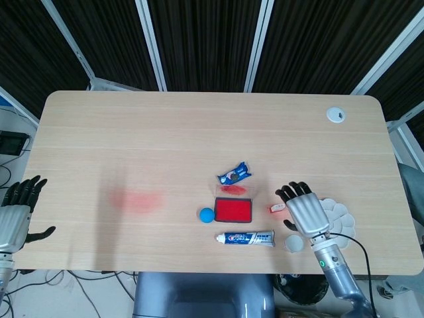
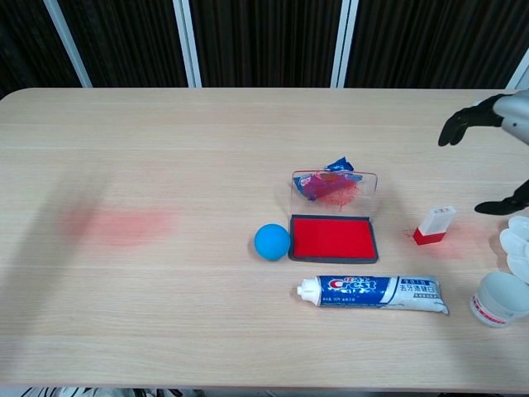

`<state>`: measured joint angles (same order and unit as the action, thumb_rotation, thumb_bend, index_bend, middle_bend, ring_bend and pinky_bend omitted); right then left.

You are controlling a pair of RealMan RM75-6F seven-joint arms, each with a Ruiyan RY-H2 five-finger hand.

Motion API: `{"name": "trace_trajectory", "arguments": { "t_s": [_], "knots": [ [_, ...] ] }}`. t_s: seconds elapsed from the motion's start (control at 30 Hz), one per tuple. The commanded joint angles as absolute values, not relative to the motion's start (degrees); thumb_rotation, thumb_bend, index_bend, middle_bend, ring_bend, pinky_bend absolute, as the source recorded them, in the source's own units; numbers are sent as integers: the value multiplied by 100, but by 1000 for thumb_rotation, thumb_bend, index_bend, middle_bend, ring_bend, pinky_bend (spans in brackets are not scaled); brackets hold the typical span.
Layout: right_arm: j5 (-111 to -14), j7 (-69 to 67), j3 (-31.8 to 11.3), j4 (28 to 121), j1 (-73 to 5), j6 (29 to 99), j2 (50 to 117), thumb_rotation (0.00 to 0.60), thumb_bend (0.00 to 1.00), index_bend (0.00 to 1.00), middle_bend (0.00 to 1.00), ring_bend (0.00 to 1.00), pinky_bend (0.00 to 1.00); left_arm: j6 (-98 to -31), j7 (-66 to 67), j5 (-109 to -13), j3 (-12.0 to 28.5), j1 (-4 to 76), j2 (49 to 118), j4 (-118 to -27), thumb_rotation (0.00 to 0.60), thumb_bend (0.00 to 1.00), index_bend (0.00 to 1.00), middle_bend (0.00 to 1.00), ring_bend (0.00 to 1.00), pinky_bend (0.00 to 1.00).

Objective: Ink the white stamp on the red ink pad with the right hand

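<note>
The white stamp with a red base stands upright on the table, right of the red ink pad; in the head view nearly the whole stamp shows beside my right hand. The ink pad lies with its clear lid up. My right hand hovers open, fingers spread, above and just right of the stamp, holding nothing; its fingertips enter the chest view at the right edge. My left hand stays open off the table's left edge.
A blue ball sits left of the pad, a toothpaste tube in front of it, a blue wrapper behind it. A white flower-shaped dish and a small white jar stand at the right. A red smear marks the left of the table.
</note>
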<state>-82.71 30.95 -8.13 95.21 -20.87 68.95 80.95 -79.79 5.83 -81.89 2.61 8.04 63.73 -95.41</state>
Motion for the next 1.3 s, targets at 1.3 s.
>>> {"name": "trace_trajectory", "arguments": {
  "t_s": [1.3],
  "knots": [
    [-7017, 3013, -783, 7535, -2724, 6095, 9493, 600, 340, 452, 395, 270, 279, -7735, 483, -7909, 298, 882, 6282, -9657, 600, 23, 0, 0, 0, 0]
  ]
}}
